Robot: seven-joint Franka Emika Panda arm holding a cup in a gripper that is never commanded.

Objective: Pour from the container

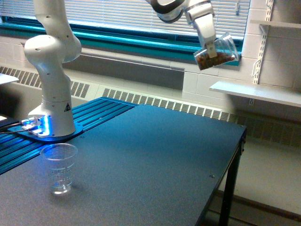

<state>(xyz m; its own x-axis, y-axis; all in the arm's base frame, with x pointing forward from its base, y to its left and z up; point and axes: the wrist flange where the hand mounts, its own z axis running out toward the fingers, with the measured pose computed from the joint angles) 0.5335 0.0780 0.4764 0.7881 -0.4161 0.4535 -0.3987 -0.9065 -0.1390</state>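
High above the table (155, 155), the white arm (51, 70) rises from its lit base near the table's far corner on the exterior view's left, bends out of the top of the frame, and comes back down with its wrist over the table's far edge. Its gripper (210, 48) points downward and well over toward the exterior view's right, and its fingers are closed on the container (217, 52), a small clear cup tilted well over onto its side, mouth toward the exterior view's right. Brown pieces lie heaped along the lower side of the container. It hangs in the air, well apart from the table top, in front of the window blinds (131, 14).

On the table, close to its near edge on the exterior view's left and just in front of the arm's base, stands a taller clear cup (59, 168), upright with faint ridges; whether it holds anything cannot be told. The table top is dark and matte, with a black leg at its corner on the exterior view's right. Behind the table a radiator grille (164, 103) runs along the wall, and a white shelf (256, 92) is fixed to the wall beyond the table's far corner on the exterior view's right
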